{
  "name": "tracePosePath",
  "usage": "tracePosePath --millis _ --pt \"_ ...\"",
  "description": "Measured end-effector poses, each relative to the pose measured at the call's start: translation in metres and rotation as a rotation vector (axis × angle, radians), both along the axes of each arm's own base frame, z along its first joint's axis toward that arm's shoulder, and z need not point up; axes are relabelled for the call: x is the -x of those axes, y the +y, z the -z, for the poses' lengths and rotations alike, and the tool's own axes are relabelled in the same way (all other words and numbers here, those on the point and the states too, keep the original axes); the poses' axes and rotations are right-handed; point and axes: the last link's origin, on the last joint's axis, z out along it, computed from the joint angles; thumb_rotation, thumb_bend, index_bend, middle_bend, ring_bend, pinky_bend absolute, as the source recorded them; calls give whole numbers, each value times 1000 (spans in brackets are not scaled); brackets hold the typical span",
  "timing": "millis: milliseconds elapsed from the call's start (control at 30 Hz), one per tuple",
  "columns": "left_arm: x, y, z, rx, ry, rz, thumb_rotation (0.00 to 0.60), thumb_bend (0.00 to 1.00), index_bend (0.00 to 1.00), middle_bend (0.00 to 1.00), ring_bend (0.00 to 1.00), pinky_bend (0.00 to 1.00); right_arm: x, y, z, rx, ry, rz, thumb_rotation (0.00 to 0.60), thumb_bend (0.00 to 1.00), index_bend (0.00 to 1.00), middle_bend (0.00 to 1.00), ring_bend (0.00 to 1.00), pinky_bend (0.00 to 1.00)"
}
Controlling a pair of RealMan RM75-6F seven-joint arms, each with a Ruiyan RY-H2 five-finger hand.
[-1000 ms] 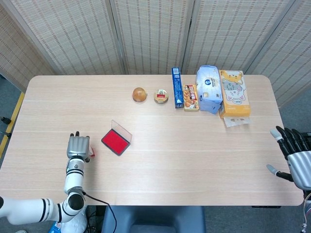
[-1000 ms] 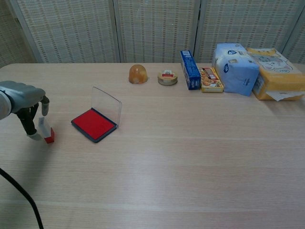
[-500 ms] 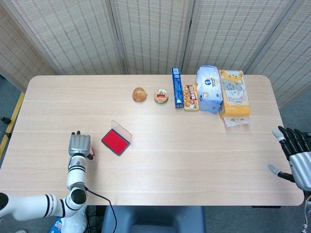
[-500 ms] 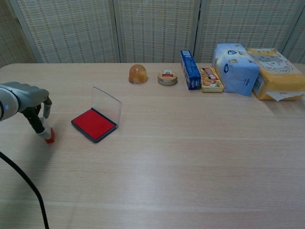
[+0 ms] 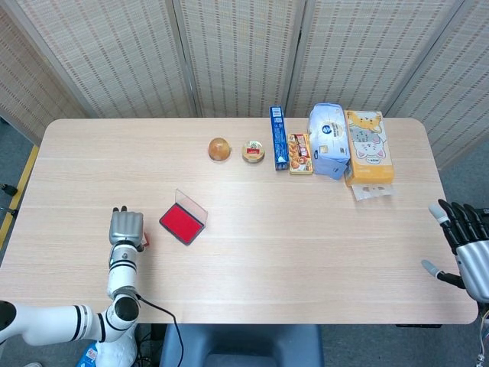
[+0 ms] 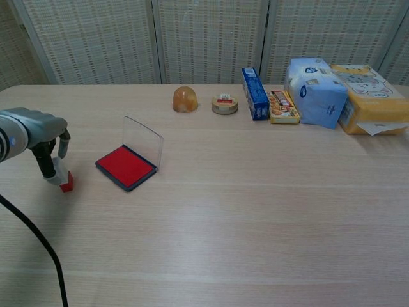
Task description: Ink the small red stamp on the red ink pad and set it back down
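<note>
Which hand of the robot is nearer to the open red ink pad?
Left. The left hand is just left of the flat red ink pad with its raised clear lid, at the small red stamp. The right hand hangs off the table's far right edge.

On the tabletop [image 6: 255, 211], the stamp [image 6: 64, 181] is sitting just left of the open ink pad [image 6: 126, 166], under the left hand [image 6: 39, 128], while a row of packages [image 6: 319, 89] is lying along the far edge, well apart.
</note>
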Motion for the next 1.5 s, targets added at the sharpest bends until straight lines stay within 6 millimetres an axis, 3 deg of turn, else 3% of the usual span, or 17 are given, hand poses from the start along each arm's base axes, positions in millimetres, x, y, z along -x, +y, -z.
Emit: tracePosePath --millis 367,567,833,1233,1500 --pt "-2 1 4 9 -6 1 488 216 439 612 194 225 0 0 -1 4 1 0 600 145 0 0 0 0" --pt "-4 2 5 8 -9 -2 423 236 444 615 196 225 0 1 -1 7 1 -2 600 146 0 0 0 0" --pt "-2 4 0 1 -13 -1 536 277 475 646 212 225 0 1 -1 9 5 -2 600 153 0 0 0 0" --pt "1 3 1 8 -23 -4 553 290 487 657 219 225 0 2 -1 15 3 -4 600 153 0 0 0 0" --pt "2 4 -3 -2 -35 5 596 311 529 702 255 225 0 2 -2 19 3 -3 600 153 0 0 0 0"
